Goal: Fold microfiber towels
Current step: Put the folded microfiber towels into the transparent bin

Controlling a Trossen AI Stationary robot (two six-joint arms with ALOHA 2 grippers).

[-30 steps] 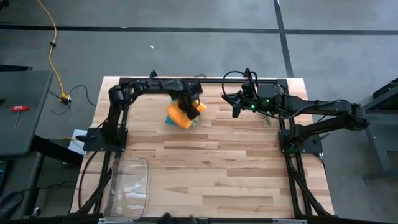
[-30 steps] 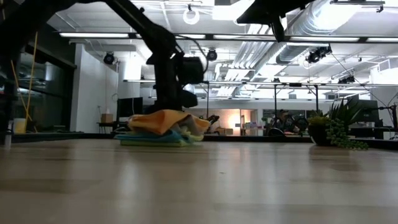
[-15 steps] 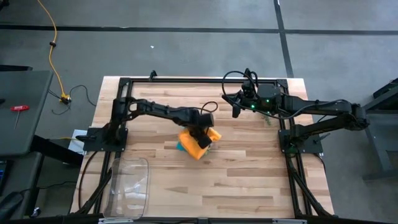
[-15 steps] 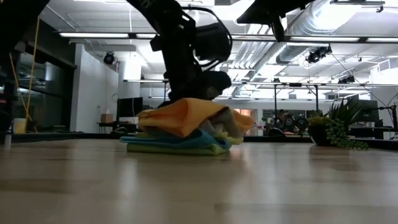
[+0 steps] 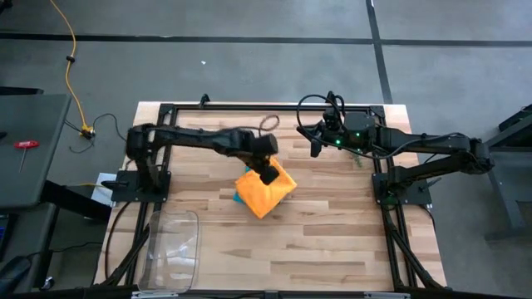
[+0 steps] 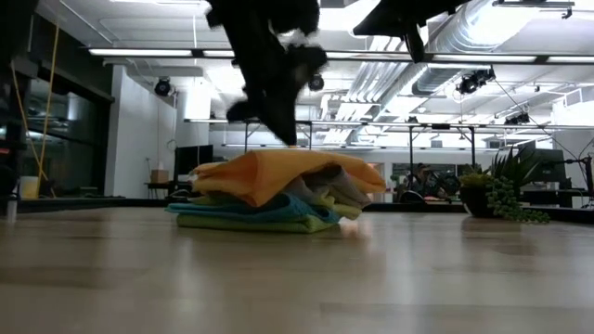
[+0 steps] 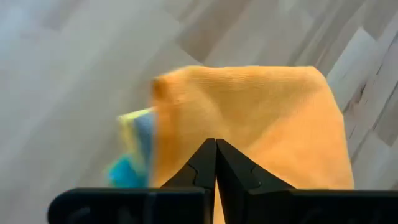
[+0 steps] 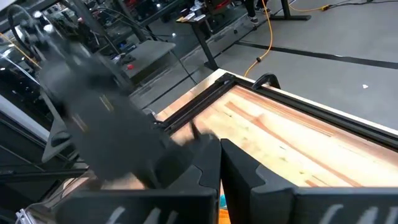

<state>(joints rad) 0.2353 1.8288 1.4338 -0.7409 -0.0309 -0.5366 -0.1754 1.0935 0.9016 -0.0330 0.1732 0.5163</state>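
Observation:
A pile of microfiber towels (image 5: 264, 193) lies on the wooden table near its middle. The orange one (image 6: 278, 172) is draped on top, with grey, yellow, teal (image 5: 238, 198) and lime green (image 6: 251, 223) layers under it. My left gripper (image 6: 286, 137) hangs shut just above the pile, clear of the orange towel (image 7: 249, 106), pointing steeply down. My right gripper (image 5: 316, 148) waits shut in the air at the far right, with nothing between its fingers (image 8: 205, 168).
A clear plastic tray (image 5: 173, 247) sits at the near left corner. A small spiky green plant (image 6: 506, 190) stands at the right by the right arm's base. A black frame rail (image 5: 274, 108) runs along the far edge. Bare wood lies near and right of the pile.
My left gripper, shut and down on the pile, slid it from the far edge toward the near right, to the table's middle. It then rose off the pile, which has stayed put. The orange towel has settled wider over the others.

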